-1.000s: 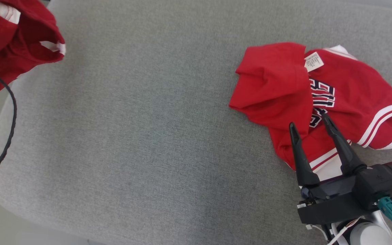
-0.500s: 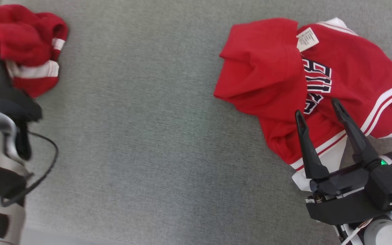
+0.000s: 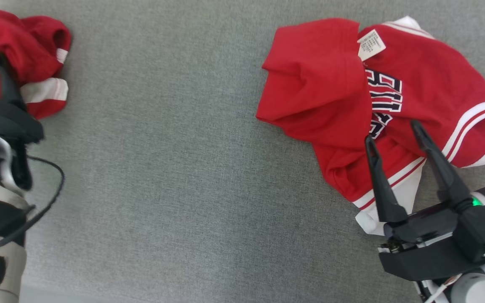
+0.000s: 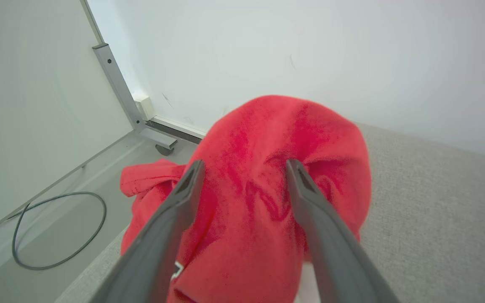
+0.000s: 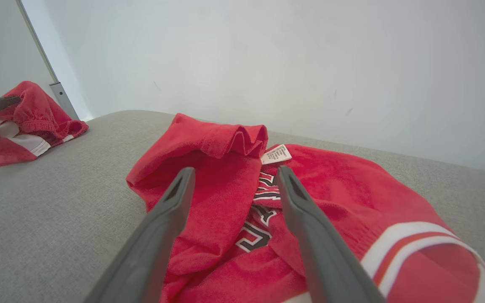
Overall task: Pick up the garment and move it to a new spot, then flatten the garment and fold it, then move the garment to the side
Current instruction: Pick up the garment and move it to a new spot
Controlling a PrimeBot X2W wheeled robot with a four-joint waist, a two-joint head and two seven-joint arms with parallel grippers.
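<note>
Your left gripper (image 4: pixel 244 163) stood with jaws spread, the crumpled red garment (image 4: pixel 267 126) bunched right at its 2 fingertips. Your right gripper (image 3: pixel 392 131) was released, poised over the lettered red jersey (image 3: pixel 322 84).

**Cloth, weave, plastic: finishes noted**

Red garment (image 3: pixel 331 97) is seen as soft matt cloth w/ fuzzy nap (label (image 3: pixel 371 44): thin, paper-like). Grey surface (image 3: pixel 183 168) is covered in coarse woven fabric. Smooth matt dark plastic is noted on right gripper (image 3: pixel 392 131).

Speckled grey cushion (image 3: pixel 183 168). Red shirt (image 3: pixel 436 84), white-striped hems, navy letters edged white, white label (image 3: pixel 370 44). Red second shirt (image 3: pixel 36 42), white band.
</note>
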